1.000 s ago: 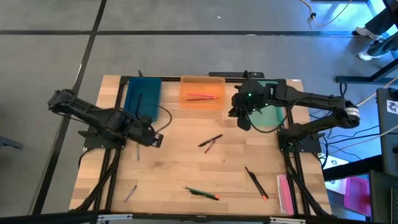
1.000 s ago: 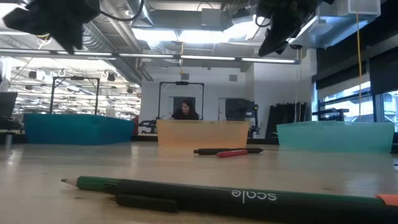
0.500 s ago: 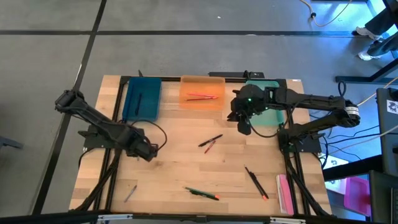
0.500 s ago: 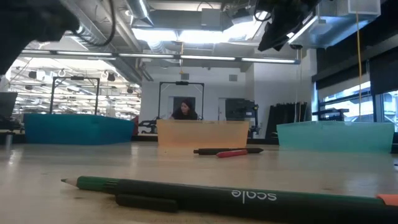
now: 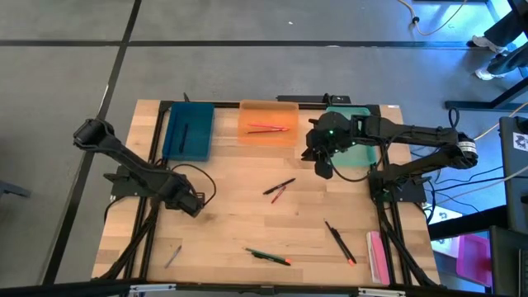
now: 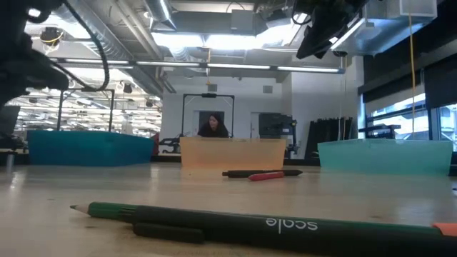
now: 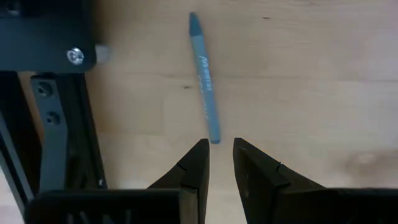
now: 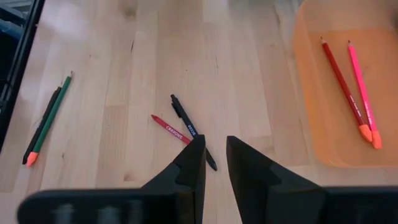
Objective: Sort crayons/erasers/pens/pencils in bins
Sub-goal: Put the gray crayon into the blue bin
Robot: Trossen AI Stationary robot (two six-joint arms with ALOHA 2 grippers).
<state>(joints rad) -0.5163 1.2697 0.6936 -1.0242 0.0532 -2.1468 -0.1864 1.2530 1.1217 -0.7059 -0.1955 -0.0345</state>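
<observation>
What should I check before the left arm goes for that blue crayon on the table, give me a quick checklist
1. Left gripper empty: ok, nothing between its fingers.
2. Fingers parted enough for the blue crayon: ok, a narrow gap shows.
3. Crayon lined up with the gripper: ok, its near end lies just ahead of the fingertips.
4. Crayon free of clutter: ok, only bare table around it.
5. Right gripper clear of the left arm: ok, it hangs near the orange bin.
</observation>
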